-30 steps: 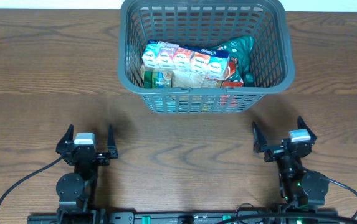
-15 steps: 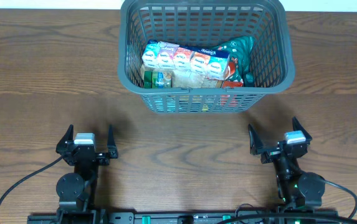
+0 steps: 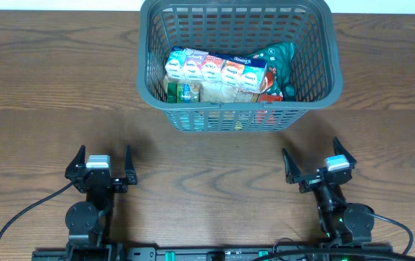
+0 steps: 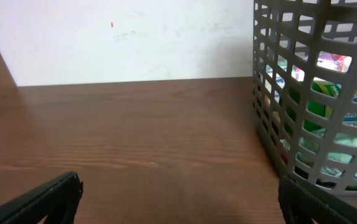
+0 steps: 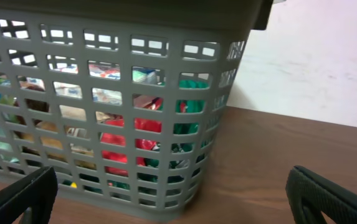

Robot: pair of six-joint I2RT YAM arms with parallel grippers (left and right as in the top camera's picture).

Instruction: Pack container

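Note:
The container, a big grey lattice basket, stands at the table's far middle. Inside it lie a row of small cartons, a green bag and a red packet. My left gripper rests open near the front left, well short of the basket, with nothing between its fingers. My right gripper is open at the front right, turned slightly left toward the basket's near right corner. The left wrist view has the basket wall on its right, past the open left gripper. Beyond the open right gripper, the basket's lattice wall fills most of the right wrist view.
Brown wooden table runs between the arms and the basket. Black cables loop by the front edge beside each arm base. A white wall stands beyond the table's far edge.
My right gripper has shifted left and turned a little counterclockwise toward the basket. The left arm and the basket's contents have not moved.

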